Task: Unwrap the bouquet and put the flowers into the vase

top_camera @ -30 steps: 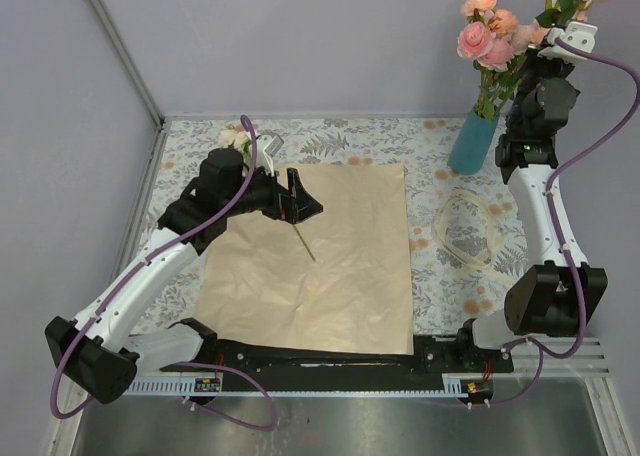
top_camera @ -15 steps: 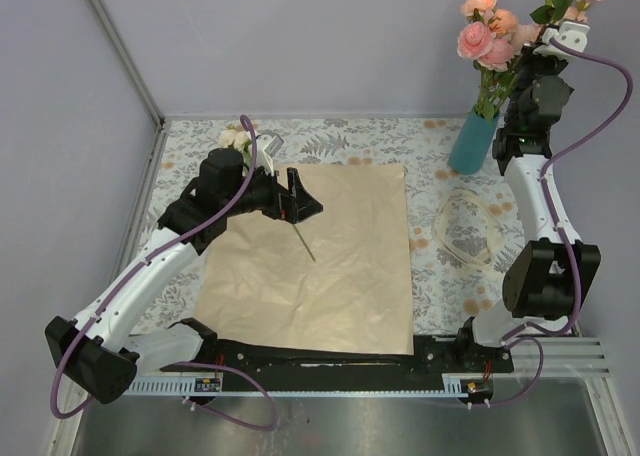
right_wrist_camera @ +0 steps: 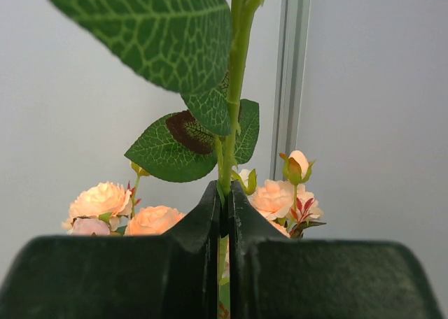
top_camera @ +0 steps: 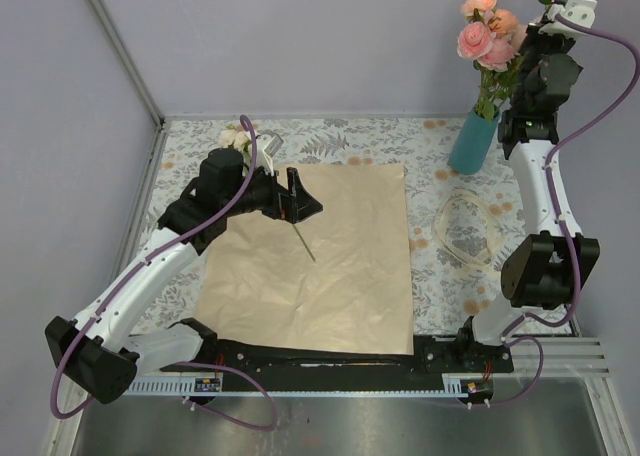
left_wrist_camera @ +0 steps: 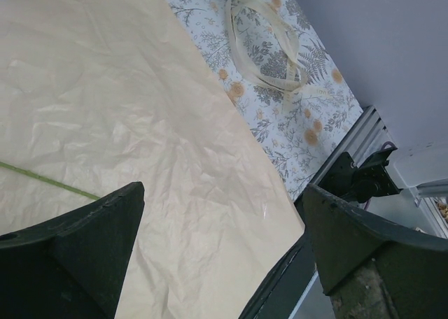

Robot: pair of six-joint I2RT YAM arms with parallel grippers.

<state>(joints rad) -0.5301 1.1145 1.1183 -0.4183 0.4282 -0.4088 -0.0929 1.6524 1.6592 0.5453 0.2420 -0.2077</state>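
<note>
Right gripper [right_wrist_camera: 222, 193]: jaws pinched shut on a thin green leafy rose stem [right_wrist_camera: 235, 102], held high beside the pink and peach roses [top_camera: 484, 31] standing in the tall teal-blue cylindrical vase [top_camera: 472, 143], far right on the desk [top_camera: 330, 136]. Left gripper [left_wrist_camera: 222, 196]: spread wide, empty, hovering above the flat tan kraft paper [top_camera: 340, 266], where one bare green stem [top_camera: 306, 244] lies.

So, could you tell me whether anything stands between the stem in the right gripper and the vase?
Yes: the roses already in the vase rise over its mouth, between it and the stem pinched in the right gripper. Nothing else visible intervenes.
</note>
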